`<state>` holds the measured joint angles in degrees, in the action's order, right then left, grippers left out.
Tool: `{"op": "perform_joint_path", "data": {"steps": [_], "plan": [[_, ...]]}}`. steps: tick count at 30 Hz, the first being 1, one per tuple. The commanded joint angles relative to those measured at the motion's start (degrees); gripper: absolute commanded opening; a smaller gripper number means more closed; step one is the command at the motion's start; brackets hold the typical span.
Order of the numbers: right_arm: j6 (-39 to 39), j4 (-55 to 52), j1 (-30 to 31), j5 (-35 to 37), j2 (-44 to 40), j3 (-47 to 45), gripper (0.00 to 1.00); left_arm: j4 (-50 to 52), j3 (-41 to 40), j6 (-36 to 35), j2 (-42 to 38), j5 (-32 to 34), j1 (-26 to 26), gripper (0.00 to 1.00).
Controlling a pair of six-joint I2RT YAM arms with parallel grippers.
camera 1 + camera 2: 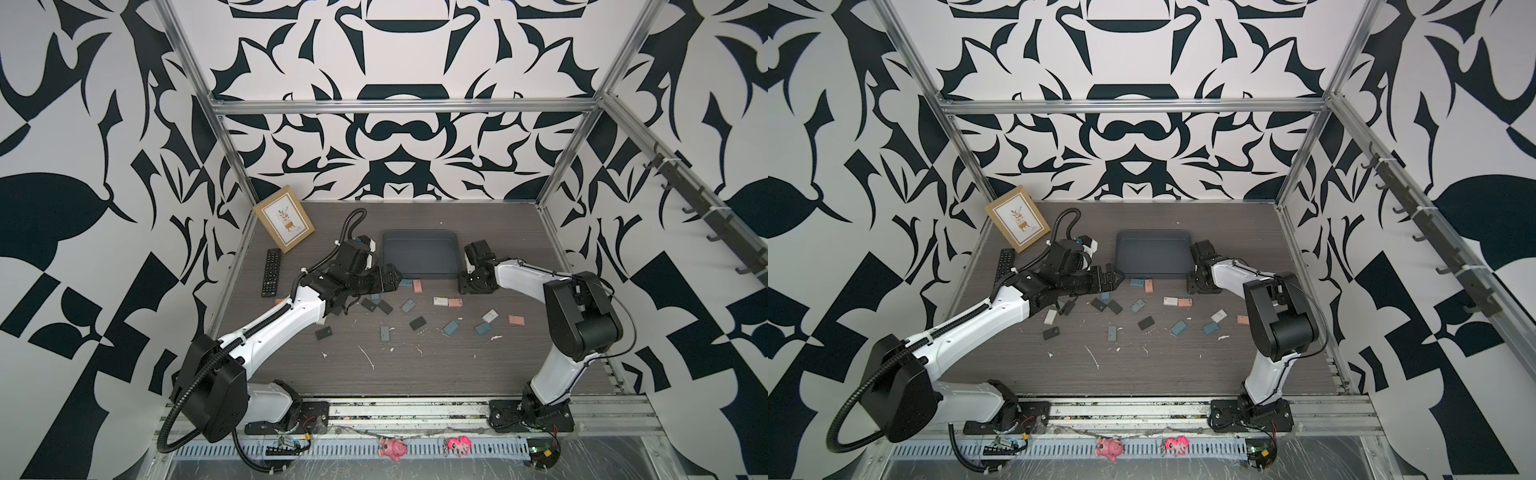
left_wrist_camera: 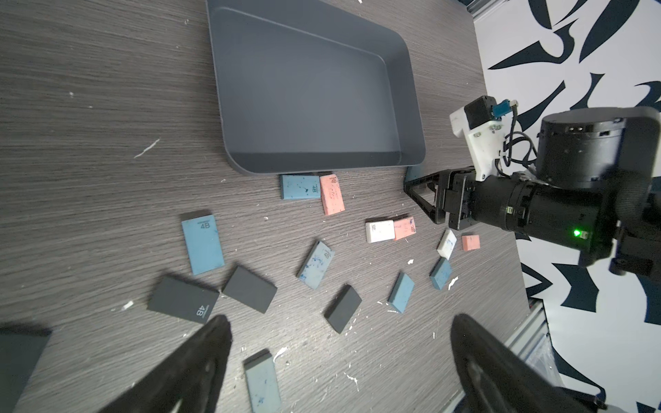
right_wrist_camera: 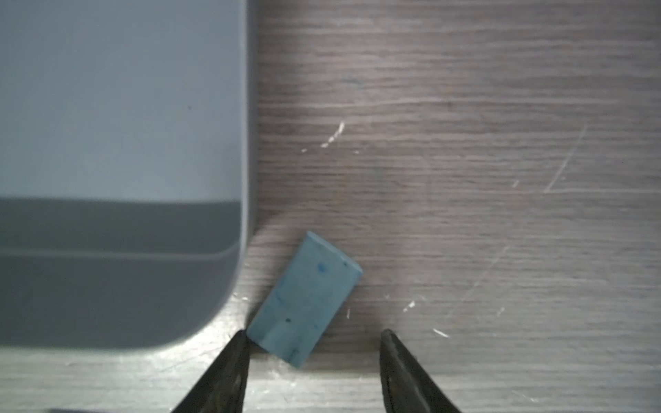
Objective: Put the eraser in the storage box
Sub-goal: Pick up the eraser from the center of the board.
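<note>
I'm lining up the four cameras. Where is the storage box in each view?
In a top view: storage box at centre, toward the back.
In a top view: the same spot.
Left wrist: upper middle of the picture.
Right wrist: left part of the picture, cropped.
Shared landmark: the right hand at the box's near corner.

You're looking at b&w patterned walls [image 1: 399, 137] closing in 3 sides, alu framing [image 1: 399, 106] running across; dark wood-grain surface [image 1: 436, 365] showing white scuffs; hook rail [image 1: 706, 210] hanging along a side wall.
</note>
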<state>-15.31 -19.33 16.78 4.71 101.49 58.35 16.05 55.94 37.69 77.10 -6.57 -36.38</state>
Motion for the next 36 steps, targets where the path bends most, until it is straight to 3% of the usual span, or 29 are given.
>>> {"op": "perform_joint_path", "data": {"steps": [1, 15, 23, 36], "plan": [[-1.8, -0.4, 1.0, 0.0, 0.1, 2.0, 0.6, -0.2, 1.9, 0.2, 0.5, 0.6, -0.2, 0.99], [-13.1, 0.4, 1.2, -3.1, -3.5, 1.6, 0.61, 0.7, 2.0, -1.9, -0.2, 1.3, -0.1, 0.99], [-15.1, 0.4, 1.3, -2.9, -1.8, 2.6, 0.65, 1.4, 1.5, -3.0, -0.9, 2.2, -0.1, 0.99], [-15.1, -1.0, 1.5, 4.1, -0.2, 3.1, 0.62, 1.6, 1.2, -3.7, -2.3, 2.4, -0.1, 0.99]]}}
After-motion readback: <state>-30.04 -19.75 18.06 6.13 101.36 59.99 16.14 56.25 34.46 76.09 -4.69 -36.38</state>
